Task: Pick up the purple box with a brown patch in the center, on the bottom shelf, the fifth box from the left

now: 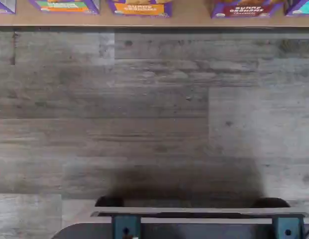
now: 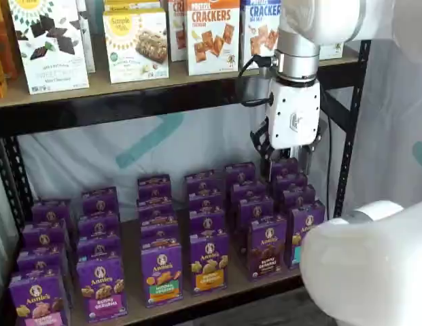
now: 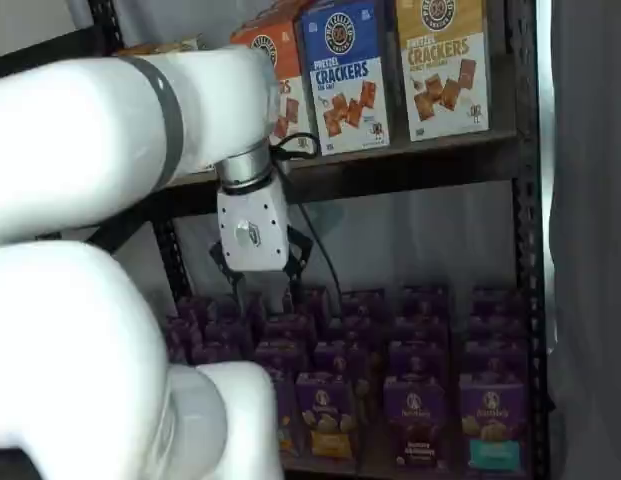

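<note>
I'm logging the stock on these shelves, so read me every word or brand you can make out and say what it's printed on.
"Annie's" and "Bunny Grahams": the purple box with the brown band, bottom shelf.
"Annie's": the neighbouring purple carton with an orange band.
"PRETZEL CRACKERS": white box on the upper shelf.
"CRACKERS": blue box.
"Simple": pale box with the sun logo.
The smaller print on every box is too blurred to read.
</note>
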`<state>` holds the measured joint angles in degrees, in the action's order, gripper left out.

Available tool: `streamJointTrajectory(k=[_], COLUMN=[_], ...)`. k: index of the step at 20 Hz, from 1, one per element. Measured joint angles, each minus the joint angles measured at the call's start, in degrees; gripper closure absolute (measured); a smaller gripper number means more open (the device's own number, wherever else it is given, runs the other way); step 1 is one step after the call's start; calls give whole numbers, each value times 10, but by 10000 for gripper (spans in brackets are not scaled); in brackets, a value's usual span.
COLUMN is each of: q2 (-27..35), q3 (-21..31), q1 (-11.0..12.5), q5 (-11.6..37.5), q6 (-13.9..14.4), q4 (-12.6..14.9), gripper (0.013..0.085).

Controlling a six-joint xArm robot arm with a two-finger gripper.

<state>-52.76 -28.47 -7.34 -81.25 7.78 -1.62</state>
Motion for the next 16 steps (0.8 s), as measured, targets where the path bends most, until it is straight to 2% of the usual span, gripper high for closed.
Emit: streamJointTrajectory(k=[1,2,4,10,14,16], q2=[-2,-8,-14,5,13,24], q3=[2,7,11,11,42,56], q1=[-4,-15,-22,-26,-27,-32], q5=[3,11,20,19,67,91], q6=[5,19,29,34,38,49], q4=[7,27,41,44,47,61], gripper=[130,130,130,130,130,130])
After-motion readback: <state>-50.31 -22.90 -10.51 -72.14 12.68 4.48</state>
